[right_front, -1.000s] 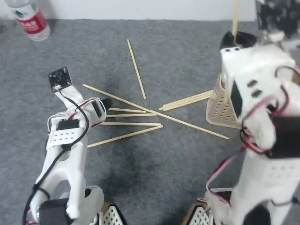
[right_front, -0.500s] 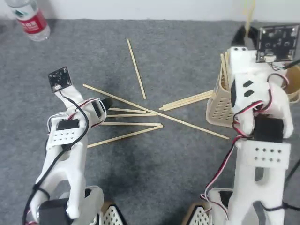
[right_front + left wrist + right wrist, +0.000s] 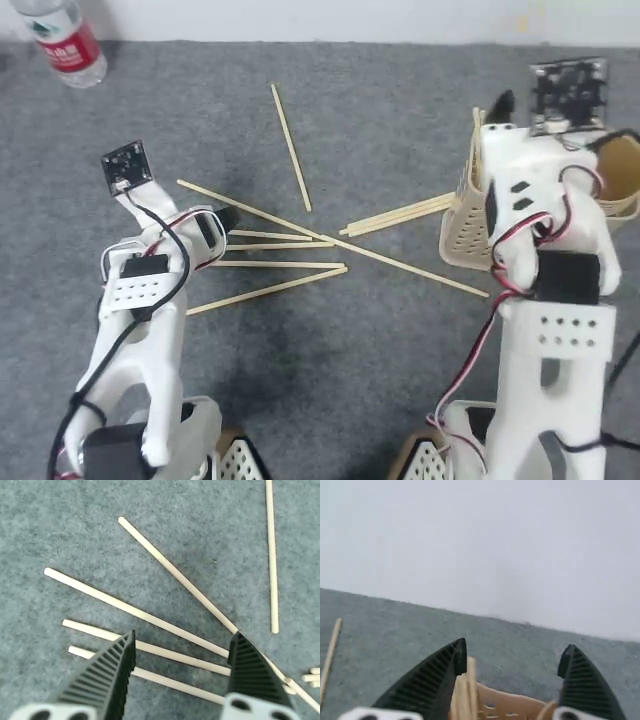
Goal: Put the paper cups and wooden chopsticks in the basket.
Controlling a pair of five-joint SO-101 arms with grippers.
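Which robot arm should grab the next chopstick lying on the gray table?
The left arm. The left fingers are open right over the loose chopsticks. The right fingers are open over the basket, away from them.

Bright, even light from above throws only soft, faint shadows across the grey mat (image 3: 400, 100).

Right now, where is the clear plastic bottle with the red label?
The bottle sits at the high view's top left corner, far from the wooden chopsticks.
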